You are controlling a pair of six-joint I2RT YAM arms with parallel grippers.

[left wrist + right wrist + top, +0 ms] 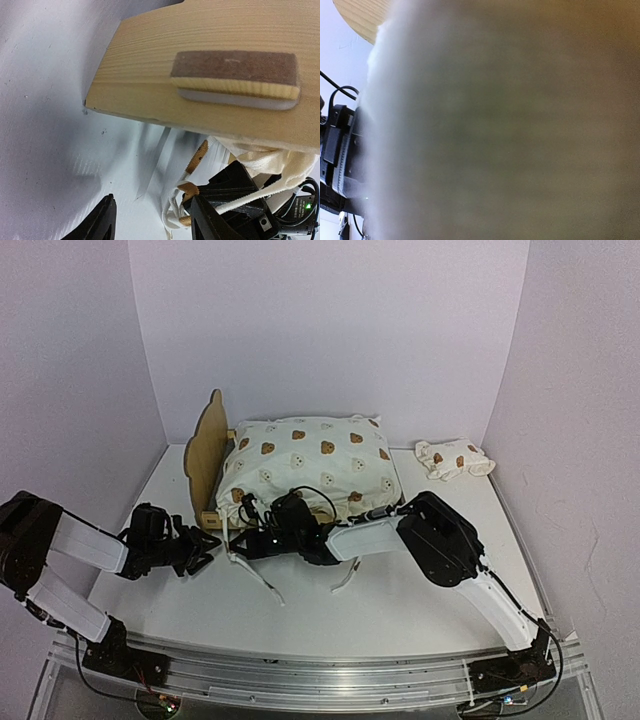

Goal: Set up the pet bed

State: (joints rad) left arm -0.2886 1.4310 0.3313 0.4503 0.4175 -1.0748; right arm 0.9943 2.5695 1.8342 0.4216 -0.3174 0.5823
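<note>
The left gripper (207, 552) hangs low by the near-left corner of the bed (290, 475). Its fingers (102, 222) are parted partway, with only bare worktop (400, 590) between them, and they hold nothing. The right gripper (245, 530) is closed tight at the near-left edge of the cushion (325, 455), its tips at a white tie; whether it pinches the tie I can't tell. The bed sits mid-worktop toward the back. Its wooden bear-ear headboard (207, 445) stands upright on the left, and the puffy cream bear-print cushion lies against it. White ties (258, 578) trail from the front edge. A small matching pillow (455, 458) lies apart on the right.
</note>
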